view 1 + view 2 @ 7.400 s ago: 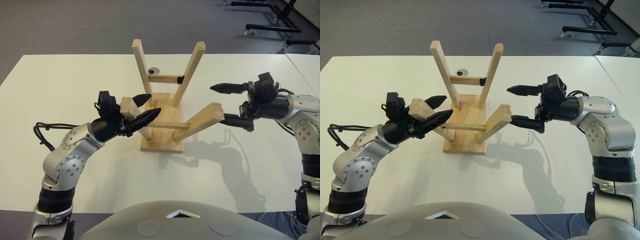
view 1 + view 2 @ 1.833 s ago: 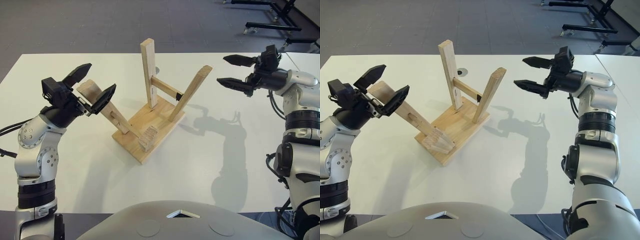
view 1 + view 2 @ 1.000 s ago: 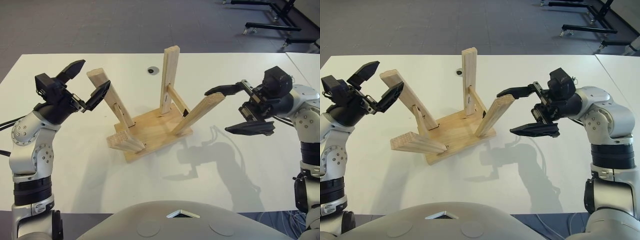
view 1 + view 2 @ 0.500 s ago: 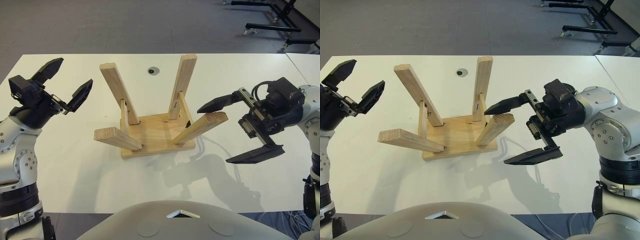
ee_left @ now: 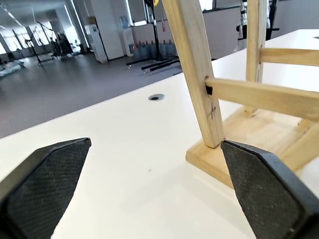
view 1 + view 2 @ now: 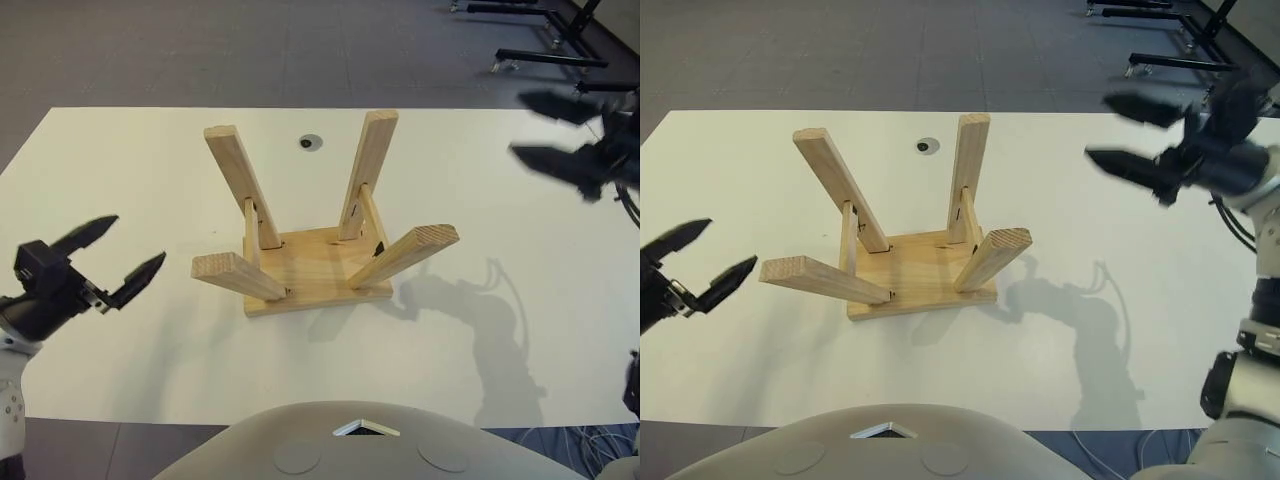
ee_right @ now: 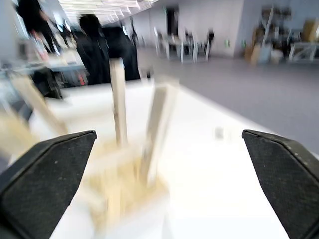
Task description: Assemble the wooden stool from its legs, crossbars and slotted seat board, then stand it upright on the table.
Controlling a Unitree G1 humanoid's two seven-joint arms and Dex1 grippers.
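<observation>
Bench: white bench [image 6: 480, 350] is carrying the job, with grey open floor lying behind it.
Stool: stool [image 6: 318, 268] is sitting upside down, seat board [image 6: 925, 275] lying flat on the bench and four legs pointing up and splaying outward.
Crossbar: crossbar [image 5: 259, 94] is sitting seated in the slot of the leg [image 5: 192, 64] nearest the left tool; joints are looking closed from here.
Grommet: small round grommet [image 6: 311, 143] is lying just beyond the stool's far side.
Left tool: left tool [image 6: 130, 243] is hanging to the left of the stool, well apart from it, fingers spread wide and gripping nothing.
Right tool: right tool [image 6: 520, 125] is hovering raised, to the right of the stool and toward its far side, well apart, fingers also spread and empty.
Step in hand: looking like assembly is finished and the flip onto the legs is not yet done.
How to do it well: I'm suggesting gripping two legs on opposite sides, low and near the seat board, then rolling the stool slowly about one seat edge with both tools moving together.
Risk: splayed legs are inviting slip, and pulling on the tips is likely prying the joints loose.
</observation>
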